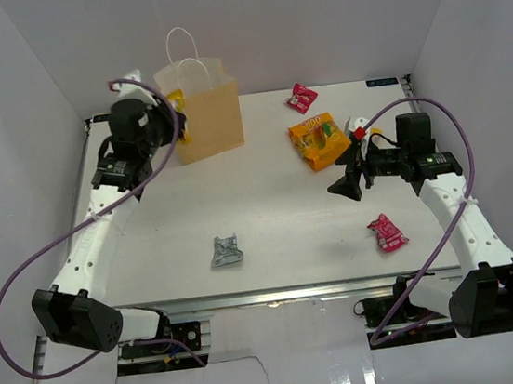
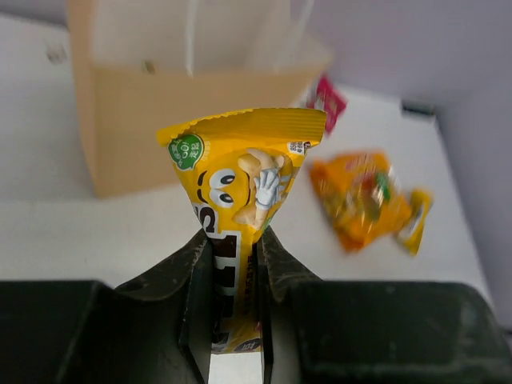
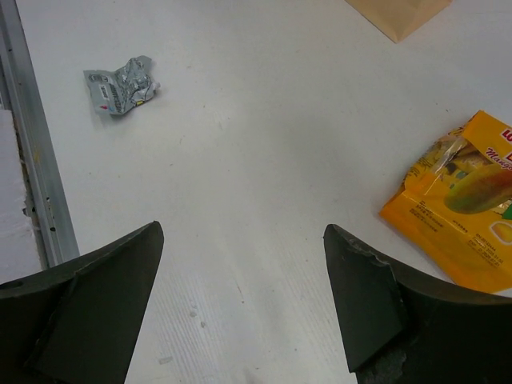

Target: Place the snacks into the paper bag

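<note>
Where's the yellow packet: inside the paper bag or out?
Out. The left gripper is shut on the yellow packet, holding it beside the upright paper bag, not inside it.

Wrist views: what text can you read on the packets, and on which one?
"Ma", cut off by the frame edge: on the orange bag.
Unreadable, blurred: green badge and dark lettering on the yellow packet in the left gripper.
Unreadable, too small: print on the silver wrapper.
</note>
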### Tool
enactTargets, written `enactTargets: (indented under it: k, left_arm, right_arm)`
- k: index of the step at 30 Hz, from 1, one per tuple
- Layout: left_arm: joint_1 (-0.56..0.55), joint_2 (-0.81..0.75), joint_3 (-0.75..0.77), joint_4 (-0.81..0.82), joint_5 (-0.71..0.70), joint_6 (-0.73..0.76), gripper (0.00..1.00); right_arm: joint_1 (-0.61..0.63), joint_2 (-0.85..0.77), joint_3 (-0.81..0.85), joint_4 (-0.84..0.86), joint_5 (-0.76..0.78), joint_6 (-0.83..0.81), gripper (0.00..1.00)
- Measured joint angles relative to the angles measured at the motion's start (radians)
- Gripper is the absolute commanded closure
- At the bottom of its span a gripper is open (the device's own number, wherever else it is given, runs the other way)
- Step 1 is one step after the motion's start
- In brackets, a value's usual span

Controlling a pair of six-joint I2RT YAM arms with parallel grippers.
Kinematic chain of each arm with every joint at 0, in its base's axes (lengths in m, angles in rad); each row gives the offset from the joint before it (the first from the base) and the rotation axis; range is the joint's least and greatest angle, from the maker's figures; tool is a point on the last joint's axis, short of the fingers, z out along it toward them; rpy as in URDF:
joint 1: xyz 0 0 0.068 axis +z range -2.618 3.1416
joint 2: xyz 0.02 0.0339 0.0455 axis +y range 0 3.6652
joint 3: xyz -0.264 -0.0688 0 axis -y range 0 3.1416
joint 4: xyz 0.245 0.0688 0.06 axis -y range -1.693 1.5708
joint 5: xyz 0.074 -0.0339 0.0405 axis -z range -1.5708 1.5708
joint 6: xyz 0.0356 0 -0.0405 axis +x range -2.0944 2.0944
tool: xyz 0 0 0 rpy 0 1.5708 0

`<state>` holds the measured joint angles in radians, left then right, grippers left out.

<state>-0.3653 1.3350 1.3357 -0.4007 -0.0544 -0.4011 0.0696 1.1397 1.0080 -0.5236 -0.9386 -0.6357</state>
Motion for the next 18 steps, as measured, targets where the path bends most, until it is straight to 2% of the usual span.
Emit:
enactTargets:
  k: [3, 6, 13, 18]
  left_arm:
    - [0.13, 0.025, 0.126, 0.083, 0.029, -0.074, 0.7]
    - [0.208, 0.108, 0.285, 0.159, 0.036, -0.128, 0.71]
    - [0.265, 0.482, 0.735, 0.259, 0.059, -0.159, 0.71]
    - [0.27, 0.692, 0.84, 0.262, 0.089, -0.161, 0.71]
  right_arm:
    - [-0.003, -0.009, -0.014, 0.001, 0.0, 0.0, 0.13]
    - [-0.004, -0.02, -0.027, -0.002, 0.0, 0.0, 0.13]
    - [-0.004, -0.073, -0.05, 0.002, -0.001, 0.0, 0.13]
    - [-0.008, -0.127, -0.081, 0.001, 0.0, 0.001, 0.13]
